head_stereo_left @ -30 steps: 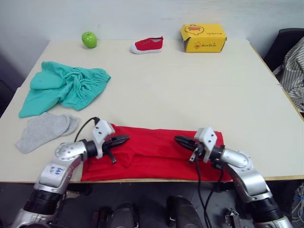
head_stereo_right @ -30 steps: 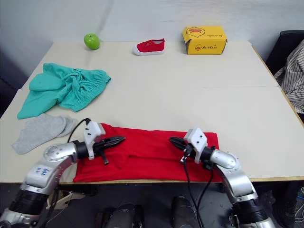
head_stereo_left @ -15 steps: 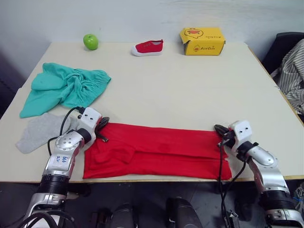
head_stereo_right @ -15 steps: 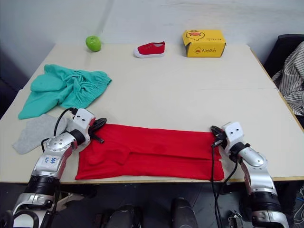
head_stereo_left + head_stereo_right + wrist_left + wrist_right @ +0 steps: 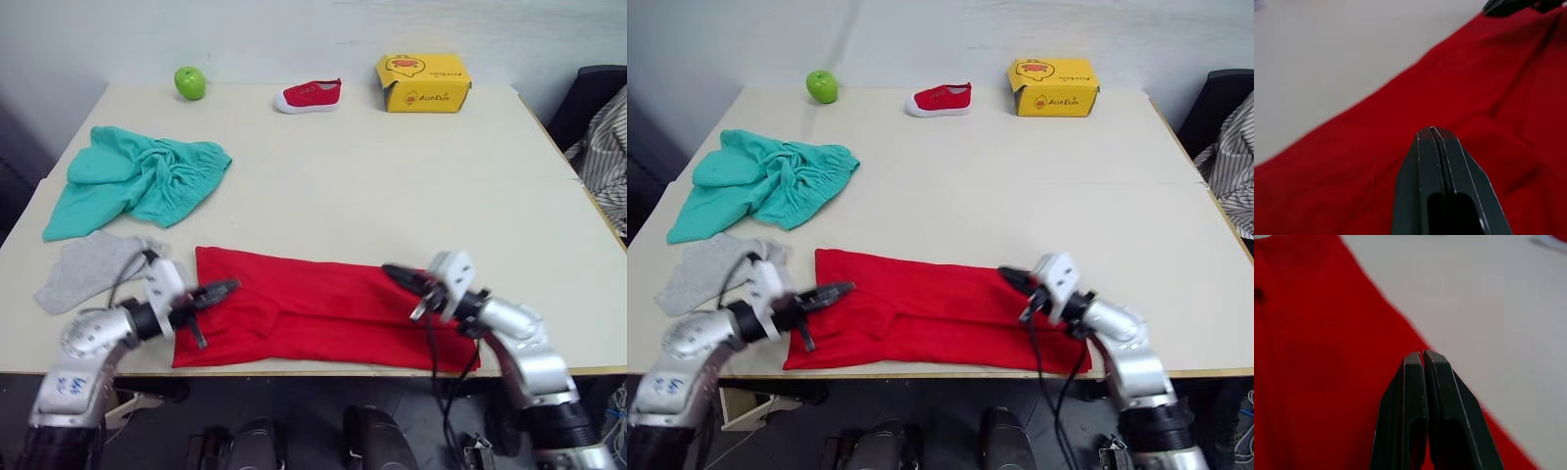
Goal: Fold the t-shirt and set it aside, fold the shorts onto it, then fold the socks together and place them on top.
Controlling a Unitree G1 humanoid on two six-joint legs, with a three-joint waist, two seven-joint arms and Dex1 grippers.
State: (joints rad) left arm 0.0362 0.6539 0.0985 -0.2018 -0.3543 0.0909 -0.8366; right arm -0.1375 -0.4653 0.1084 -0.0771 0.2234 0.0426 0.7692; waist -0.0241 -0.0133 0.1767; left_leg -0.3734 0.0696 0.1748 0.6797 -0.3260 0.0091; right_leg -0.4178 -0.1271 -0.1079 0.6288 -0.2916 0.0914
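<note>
The red t-shirt (image 5: pixel 323 311) lies folded into a long strip along the table's near edge. My left gripper (image 5: pixel 232 286) is shut, its tips over the strip's left part; the left wrist view shows the closed fingers (image 5: pixel 1420 161) just above red cloth, holding nothing. My right gripper (image 5: pixel 389 270) is also shut, pointing inward over the strip's right part, and its fingers (image 5: pixel 1440 396) sit above the cloth's far edge. The teal shorts (image 5: pixel 137 181) lie crumpled at the left. The grey socks (image 5: pixel 88 270) lie flat just in front of them.
Along the table's (image 5: pixel 392 186) far edge stand a green apple (image 5: pixel 190 82), a small red shoe (image 5: pixel 310 95) and a yellow box (image 5: pixel 423 81). A dark chair with striped cloth (image 5: pixel 600 127) stands off the right side.
Both grippers swung out to the t-shirt's two ends half a second ago and have come back inward over it. The strip lies a little flatter. The camera shifted slightly.
</note>
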